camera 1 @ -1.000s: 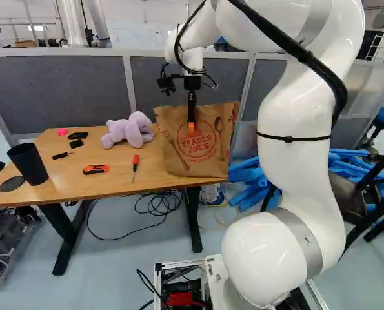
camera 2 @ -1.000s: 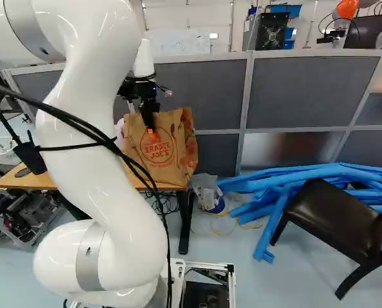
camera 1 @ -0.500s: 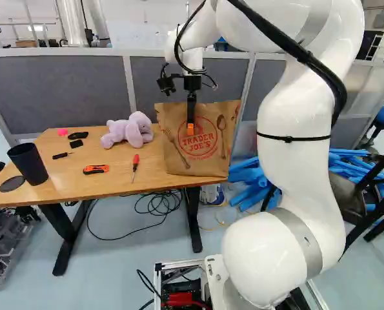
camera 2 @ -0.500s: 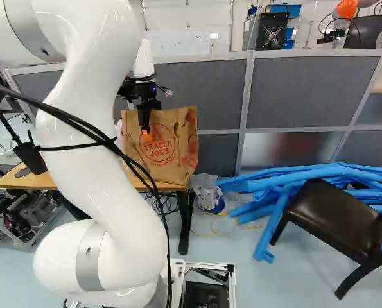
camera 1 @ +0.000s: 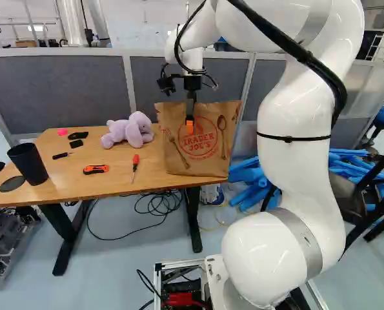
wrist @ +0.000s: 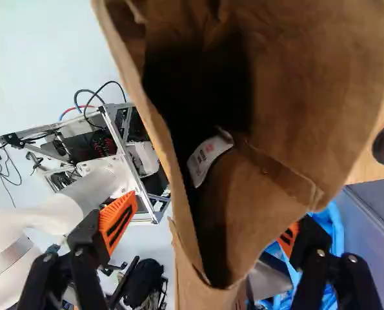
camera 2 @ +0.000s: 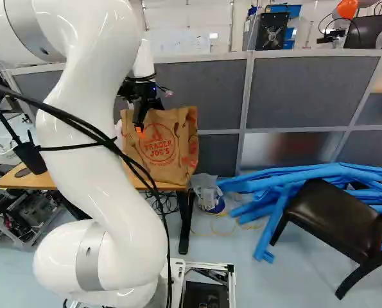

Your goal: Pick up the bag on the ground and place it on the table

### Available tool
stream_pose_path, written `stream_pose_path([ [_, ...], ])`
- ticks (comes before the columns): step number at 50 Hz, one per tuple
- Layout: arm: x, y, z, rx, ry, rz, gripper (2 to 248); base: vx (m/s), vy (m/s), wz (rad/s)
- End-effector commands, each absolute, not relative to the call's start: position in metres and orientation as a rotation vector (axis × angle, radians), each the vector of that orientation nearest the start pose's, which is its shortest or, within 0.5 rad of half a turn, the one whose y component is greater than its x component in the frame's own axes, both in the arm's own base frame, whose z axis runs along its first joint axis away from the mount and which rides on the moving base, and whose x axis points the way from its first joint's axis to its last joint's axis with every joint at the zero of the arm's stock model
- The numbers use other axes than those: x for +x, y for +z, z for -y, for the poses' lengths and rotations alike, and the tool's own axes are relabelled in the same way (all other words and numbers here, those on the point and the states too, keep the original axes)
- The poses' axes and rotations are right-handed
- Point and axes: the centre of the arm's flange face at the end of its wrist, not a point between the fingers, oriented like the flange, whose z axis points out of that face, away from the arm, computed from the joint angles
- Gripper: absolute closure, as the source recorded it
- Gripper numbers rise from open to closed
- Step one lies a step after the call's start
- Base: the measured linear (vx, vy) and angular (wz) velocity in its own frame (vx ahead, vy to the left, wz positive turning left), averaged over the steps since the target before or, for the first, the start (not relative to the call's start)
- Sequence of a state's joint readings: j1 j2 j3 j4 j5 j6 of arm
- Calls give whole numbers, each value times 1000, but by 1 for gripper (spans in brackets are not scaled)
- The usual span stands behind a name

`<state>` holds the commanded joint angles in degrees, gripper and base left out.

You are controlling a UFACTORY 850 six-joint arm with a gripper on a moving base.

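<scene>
Standing on the wooden table (camera 1: 75, 184): paper bag (camera 1: 208, 165), brown, red-printed, mouth open, beside the grey partition (camera 1: 82, 84). Gripper (camera 1: 190, 123), black, one: orange-padded fingers spread wide, part of the bag between them. Same tabletop: plush toy (camera 1: 132, 132), purple; screwdriver (camera 1: 135, 161), red-handled; cup (camera 1: 28, 165), black; hand tool (camera 1: 95, 169), orange-and-black.

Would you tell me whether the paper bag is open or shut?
Open: the wrist view looks into the paper bag, its sides standing apart.
</scene>
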<state>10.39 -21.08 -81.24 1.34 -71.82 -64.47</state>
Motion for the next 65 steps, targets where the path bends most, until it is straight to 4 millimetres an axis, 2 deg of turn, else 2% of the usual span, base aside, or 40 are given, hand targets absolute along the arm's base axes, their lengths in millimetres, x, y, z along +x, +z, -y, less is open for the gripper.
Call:
stream_pose_path([
  [14, 554, 565, -104, -2411, 245, 1827, 3, 0, 0, 0],
  [65, 519, 649, -96, -2474, 36, 1875, 3, 0, 0, 0],
])
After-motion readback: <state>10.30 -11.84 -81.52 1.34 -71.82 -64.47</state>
